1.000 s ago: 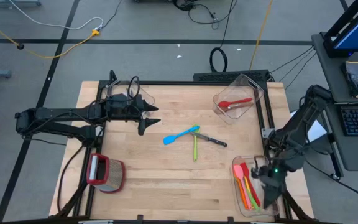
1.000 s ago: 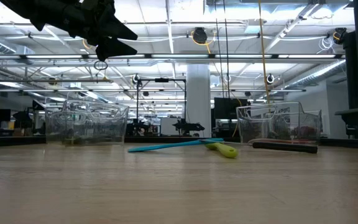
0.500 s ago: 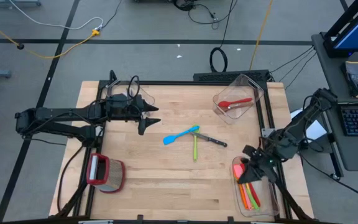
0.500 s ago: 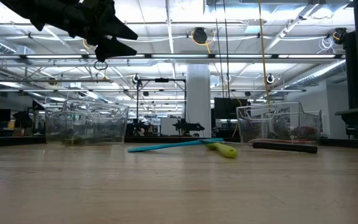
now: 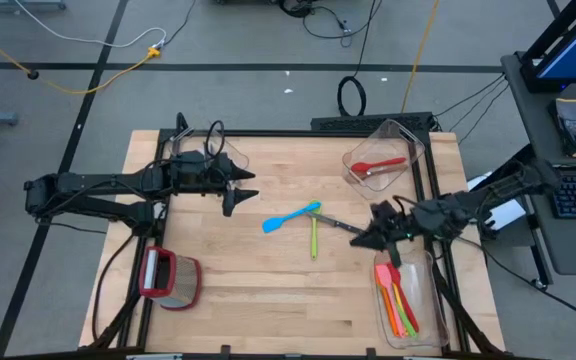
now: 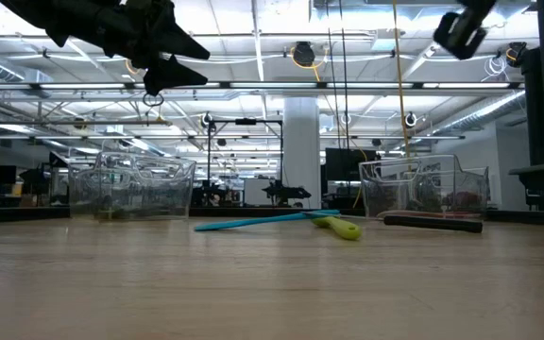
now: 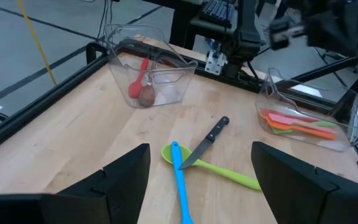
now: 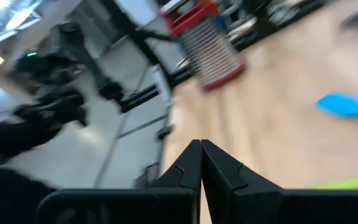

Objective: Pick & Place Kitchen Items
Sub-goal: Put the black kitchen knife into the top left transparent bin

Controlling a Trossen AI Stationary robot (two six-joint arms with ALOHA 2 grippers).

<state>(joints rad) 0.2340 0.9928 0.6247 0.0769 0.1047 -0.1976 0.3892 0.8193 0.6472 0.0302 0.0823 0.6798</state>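
Three kitchen items lie flat at mid-table: a blue spatula [image 5: 290,216], a green spoon [image 5: 314,238] and a black-handled knife [image 5: 344,227]. The knife [image 7: 205,142] crosses the spoon's bowl. A red spoon [image 5: 378,165] lies in the far-right clear bin. Pink, orange and green utensils [image 5: 398,300] lie in the near-right bin. My left gripper [image 7: 201,149] hangs open well above the table's far left, pointing at the three items. My right gripper [image 5: 356,241] is shut and empty, high above the table [image 6: 461,28] beside the knife's handle end.
A red-rimmed metal box grater [image 5: 168,278] lies at the near left. A clear bin [image 5: 193,150] stands under my left arm at the far left. The far-right bin [image 5: 393,140] and the near-right bin [image 5: 423,320] line the right edge. Bare wood lies along the near middle.
My right gripper has swung from over the near-right bin toward the table's middle, ending beside the knife's handle. Its wrist has rolled strongly on the way and its fingers have stayed shut. The utensils have not moved.
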